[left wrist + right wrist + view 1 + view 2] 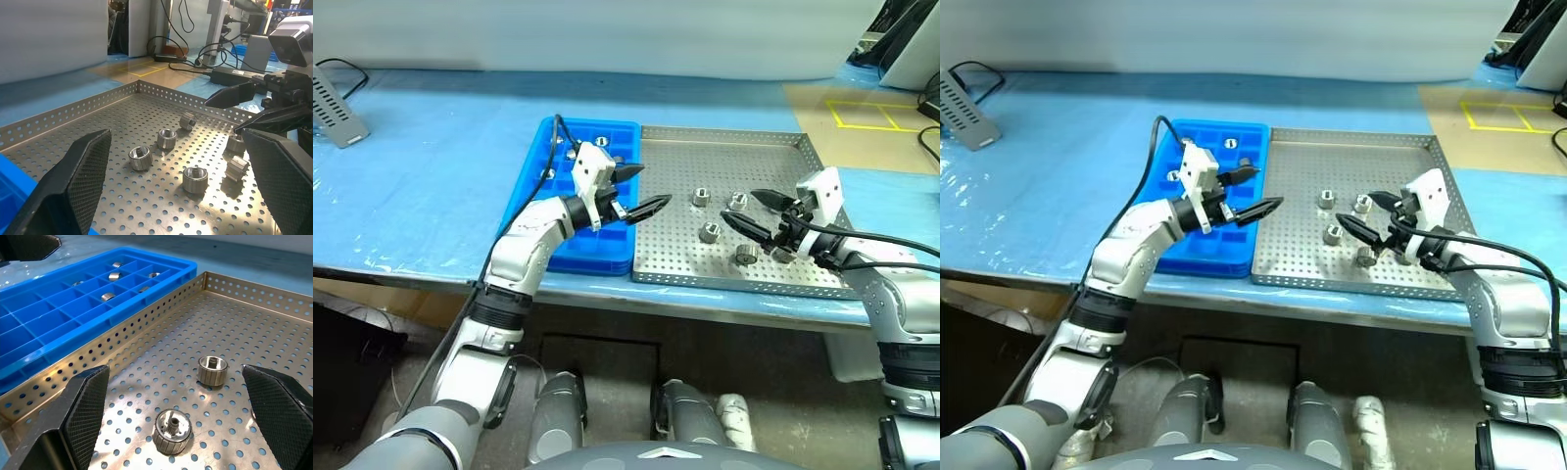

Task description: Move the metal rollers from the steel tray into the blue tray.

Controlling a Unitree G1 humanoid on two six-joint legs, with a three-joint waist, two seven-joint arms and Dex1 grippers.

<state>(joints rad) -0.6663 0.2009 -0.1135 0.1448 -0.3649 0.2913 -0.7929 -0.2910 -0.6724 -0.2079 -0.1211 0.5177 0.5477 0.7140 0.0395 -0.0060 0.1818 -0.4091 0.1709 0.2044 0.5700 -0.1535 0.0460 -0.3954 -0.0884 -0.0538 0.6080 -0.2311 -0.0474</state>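
The right gripper (759,217) hangs over the steel tray (724,147), jaws wide and empty, with the nearest of the metal rollers (170,432) well below them; a pick is starting, and the left gripper must descend and close. The left gripper (636,188), jaws also wide and empty, hovers by the blue tray (551,147), which already holds a few rollers.

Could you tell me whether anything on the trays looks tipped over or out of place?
One roller on the steel tray lies on its side near the right tool; the other rollers there stand on end. Nothing looks spilled or damaged.
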